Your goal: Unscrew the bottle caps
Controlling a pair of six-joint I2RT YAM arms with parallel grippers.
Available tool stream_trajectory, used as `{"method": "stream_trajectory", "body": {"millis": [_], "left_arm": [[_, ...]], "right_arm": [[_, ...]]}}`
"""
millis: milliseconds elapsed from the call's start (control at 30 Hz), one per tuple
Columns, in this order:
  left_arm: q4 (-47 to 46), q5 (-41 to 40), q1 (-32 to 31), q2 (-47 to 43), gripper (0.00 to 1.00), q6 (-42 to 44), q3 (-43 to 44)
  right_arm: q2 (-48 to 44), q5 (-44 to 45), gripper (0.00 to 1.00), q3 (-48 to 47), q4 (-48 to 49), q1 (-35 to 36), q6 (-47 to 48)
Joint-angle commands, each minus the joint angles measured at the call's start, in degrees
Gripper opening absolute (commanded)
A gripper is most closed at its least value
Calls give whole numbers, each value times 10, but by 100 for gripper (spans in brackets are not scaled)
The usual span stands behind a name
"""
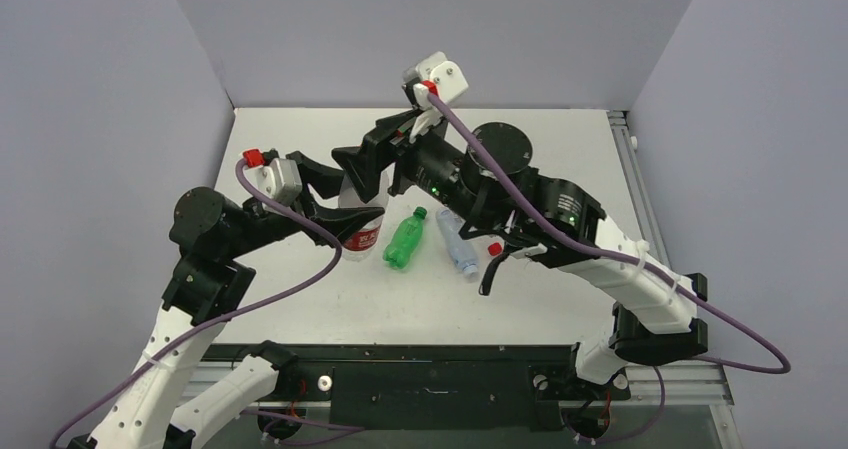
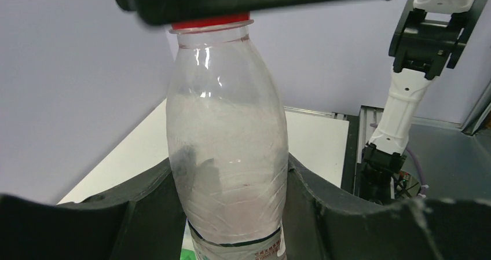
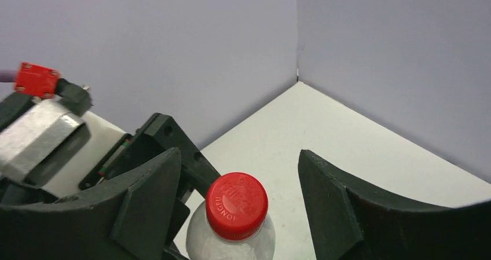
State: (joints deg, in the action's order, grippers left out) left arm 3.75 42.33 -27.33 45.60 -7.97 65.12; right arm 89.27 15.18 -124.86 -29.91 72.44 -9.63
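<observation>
My left gripper [image 1: 350, 207] [image 2: 228, 213] is shut on a clear bottle with a red label [image 1: 364, 231] [image 2: 226, 138] and holds it upright. The bottle's red cap [image 3: 237, 205] [image 2: 211, 22] is on its neck. My right gripper [image 1: 366, 165] [image 3: 237, 211] is open just above the bottle, its two jaws standing on either side of the cap, apart from it. A green bottle [image 1: 404, 241] with a green cap [image 1: 420, 212] and a clear pale-blue bottle [image 1: 459, 244] lie on the table. A small red piece [image 1: 494, 249] shows by the right arm; the second red-label bottle is hidden.
The white table [image 1: 300, 139] is enclosed by grey walls on the left, back and right. The right arm's forearm [image 1: 560, 209] hangs over the lying bottles. A metal rail [image 1: 625, 159] runs along the table's right edge.
</observation>
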Motion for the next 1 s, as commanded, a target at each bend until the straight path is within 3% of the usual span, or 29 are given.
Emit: {"method": "stream_trajectory", "body": {"millis": [0, 133, 233, 267, 333, 433, 500, 633, 733, 833, 900, 967], "left_arm": [[10, -35, -2, -10, 0, 32, 4], [11, -35, -2, -14, 0, 37, 2], [10, -35, -2, -16, 0, 38, -1], [9, -35, -1, -16, 0, 38, -2], [8, -34, -2, -17, 0, 36, -5], [7, -33, -2, -16, 0, 33, -6], [6, -33, -2, -16, 0, 33, -4], [5, -31, -2, -14, 0, 31, -3], [4, -30, -2, -14, 0, 28, -2], [1, -29, -2, -13, 0, 25, 0], [-1, -29, -2, -11, 0, 22, 5], [-4, -27, -2, -9, 0, 19, 8]], "right_arm": [[17, 55, 66, -24, -12, 3, -11], [16, 51, 48, -23, -6, 2, -14], [8, 47, 27, -15, 2, 2, -17], [6, 42, 25, -8, 5, 1, -17], [0, 30, 26, 0, 9, 1, -17], [-8, 8, 47, 5, 10, 1, -14], [-14, 0, 52, 10, 14, 0, -15], [-24, -14, 48, 16, 21, -6, -23], [-24, -23, 32, 16, 18, -12, -30], [-20, -34, 23, 14, 12, -18, -40], [-15, -45, 25, 6, 3, -20, -40], [-8, -52, 39, -4, -11, -22, -40]]}}
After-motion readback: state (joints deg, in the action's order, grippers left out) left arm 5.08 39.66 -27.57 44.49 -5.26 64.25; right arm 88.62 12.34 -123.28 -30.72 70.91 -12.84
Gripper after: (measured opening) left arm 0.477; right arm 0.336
